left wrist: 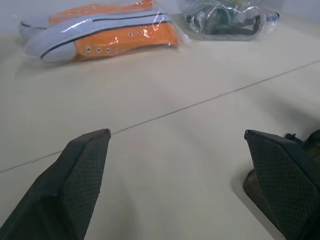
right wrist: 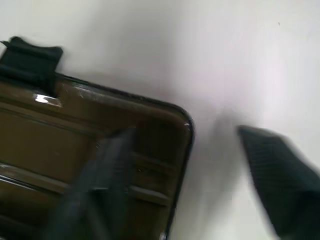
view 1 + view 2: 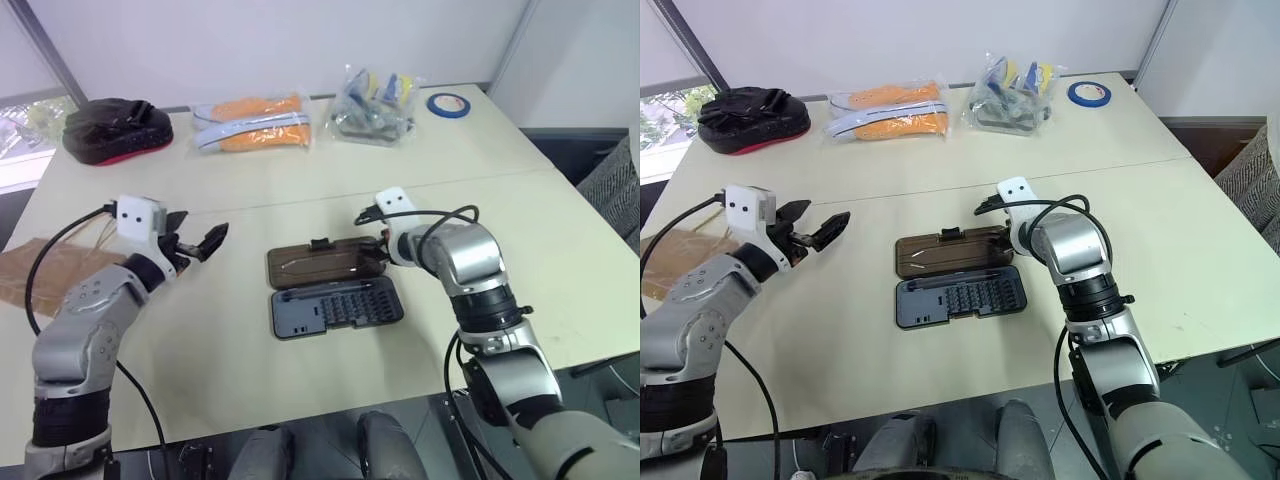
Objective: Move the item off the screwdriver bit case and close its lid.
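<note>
At far left we see the kraft paper bag [image 3: 45, 268] lying flat at the table [image 3: 300, 370] edge, well apart from the case. The left gripper [image 3: 200, 243] hovers with fingers spread, pinching nothing. Behind it lie a black-and-red pouch [image 3: 115, 130] and bagged orange shoes [image 3: 252, 125]. At centre, the screwdriver bit case [image 3: 335, 307] lies open, its lid [image 3: 322, 264] flat on the table, latch tab [image 2: 30, 60] on the far edge. The right gripper [image 2: 195, 185] straddles the lid's right corner, fingers apart. Beyond lie a clear bag of items [image 3: 375, 105] and a blue tape roll [image 3: 444, 104].
</note>
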You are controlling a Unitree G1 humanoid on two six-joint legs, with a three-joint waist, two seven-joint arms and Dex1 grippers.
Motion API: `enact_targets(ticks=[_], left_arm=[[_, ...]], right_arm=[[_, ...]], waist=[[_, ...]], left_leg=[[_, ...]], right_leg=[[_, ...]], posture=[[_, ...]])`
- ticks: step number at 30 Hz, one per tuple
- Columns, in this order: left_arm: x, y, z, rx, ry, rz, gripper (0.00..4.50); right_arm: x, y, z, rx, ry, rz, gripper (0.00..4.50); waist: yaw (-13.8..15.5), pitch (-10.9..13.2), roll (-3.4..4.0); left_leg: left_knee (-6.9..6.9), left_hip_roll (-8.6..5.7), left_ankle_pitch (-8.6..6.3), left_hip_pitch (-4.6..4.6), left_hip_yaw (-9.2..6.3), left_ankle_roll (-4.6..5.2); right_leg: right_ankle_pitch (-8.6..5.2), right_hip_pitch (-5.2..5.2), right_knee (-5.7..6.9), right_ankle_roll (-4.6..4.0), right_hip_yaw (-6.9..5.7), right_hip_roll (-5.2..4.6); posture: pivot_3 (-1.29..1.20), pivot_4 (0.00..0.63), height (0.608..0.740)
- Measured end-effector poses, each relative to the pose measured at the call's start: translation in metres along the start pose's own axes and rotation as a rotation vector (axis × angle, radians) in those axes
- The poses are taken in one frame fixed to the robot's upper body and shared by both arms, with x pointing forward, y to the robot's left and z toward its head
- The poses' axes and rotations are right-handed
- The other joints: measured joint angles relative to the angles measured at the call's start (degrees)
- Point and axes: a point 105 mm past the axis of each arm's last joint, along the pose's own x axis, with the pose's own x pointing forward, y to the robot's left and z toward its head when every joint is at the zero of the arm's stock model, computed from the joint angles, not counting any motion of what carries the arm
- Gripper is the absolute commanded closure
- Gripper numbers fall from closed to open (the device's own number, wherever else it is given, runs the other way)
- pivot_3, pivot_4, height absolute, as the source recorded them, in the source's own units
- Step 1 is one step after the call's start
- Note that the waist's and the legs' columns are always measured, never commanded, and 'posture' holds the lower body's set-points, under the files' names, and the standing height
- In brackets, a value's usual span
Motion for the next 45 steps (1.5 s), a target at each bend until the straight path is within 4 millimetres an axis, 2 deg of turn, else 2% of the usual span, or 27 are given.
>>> enact_targets(ticks=[3,8,15,20,26,31,34,41,45], left_arm=[[0.000,-0.009,0.003,-0.022,-0.013,-0.061,0.00],[-0.002,-0.025,0.010,-0.026,-0.028,-0.166,0.00],[0.004,-0.053,0.006,0.006,0.019,-0.334,0.00],[0.010,-0.062,0.015,0.032,-0.001,-0.379,0.00],[0.016,-0.075,0.007,0.055,0.026,-0.448,0.00],[0.016,-0.077,0.005,0.056,0.025,-0.468,0.00],[0.016,-0.079,0.005,0.052,0.023,-0.478,0.86],[0.011,-0.092,0.003,-0.003,0.051,-0.592,4.47],[0.002,-0.111,-0.004,-0.027,0.149,-0.769,4.47]], right_arm=[[-0.003,0.000,0.005,-0.014,-0.029,0.024,0.03],[-0.021,0.000,0.028,-0.033,-0.130,0.075,0.03],[-0.044,-0.007,0.057,-0.022,-0.255,0.110,0.03],[-0.047,-0.008,0.064,-0.036,-0.301,0.117,0.03],[-0.049,-0.006,0.066,-0.044,-0.320,0.134,0.03],[-0.049,-0.004,0.067,-0.042,-0.322,0.149,0.03],[-0.049,-0.003,0.067,-0.040,-0.323,0.155,0.00],[-0.050,-0.004,0.067,-0.048,-0.326,0.168,0.00],[-0.051,0.001,0.069,-0.080,-0.343,0.206,0.00]], waist=[[0.0,0.0,0.00],[0.0,0.0,0.00],[0.1,0.0,0.01],[0.0,0.0,0.02],[0.0,0.0,0.01],[0.1,0.0,0.01],[0.1,0.0,0.01],[0.1,0.0,0.01],[0.0,0.0,0.02]], left_leg=[[0.00,0.00,0.00,-0.02,0.00,0.00],[0.00,0.01,0.00,-0.01,0.00,0.00],[0.00,0.00,0.00,-0.02,0.01,0.01],[0.00,0.00,0.00,-0.02,0.02,0.01],[-0.01,0.00,0.00,-0.02,0.01,0.01],[-0.01,0.01,0.00,-0.02,0.01,0.00],[0.00,0.01,0.00,-0.02,0.01,0.01],[0.00,0.00,0.00,-0.03,0.01,0.01],[0.00,0.00,0.00,-0.02,0.02,0.01]], right_leg=[[0.00,0.00,-0.01,0.00,0.00,0.00],[0.00,0.00,-0.02,0.00,0.00,0.01],[0.00,0.00,-0.02,0.00,0.01,0.01],[0.00,0.00,-0.02,0.00,0.01,0.01],[0.00,0.00,-0.02,0.00,0.01,0.01],[0.00,0.00,-0.02,0.00,0.01,0.01],[0.00,0.00,-0.02,0.00,0.01,0.01],[0.00,0.00,-0.02,0.00,0.01,0.01],[0.00,0.00,-0.01,0.00,0.01,0.01]], posture=[[0.00,0.150,0.740],[0.00,0.150,0.740],[0.00,0.150,0.740],[0.00,0.150,0.740],[0.00,0.150,0.740],[0.00,0.150,0.740],[0.00,0.150,0.740],[0.00,0.150,0.740],[0.00,0.150,0.740]])
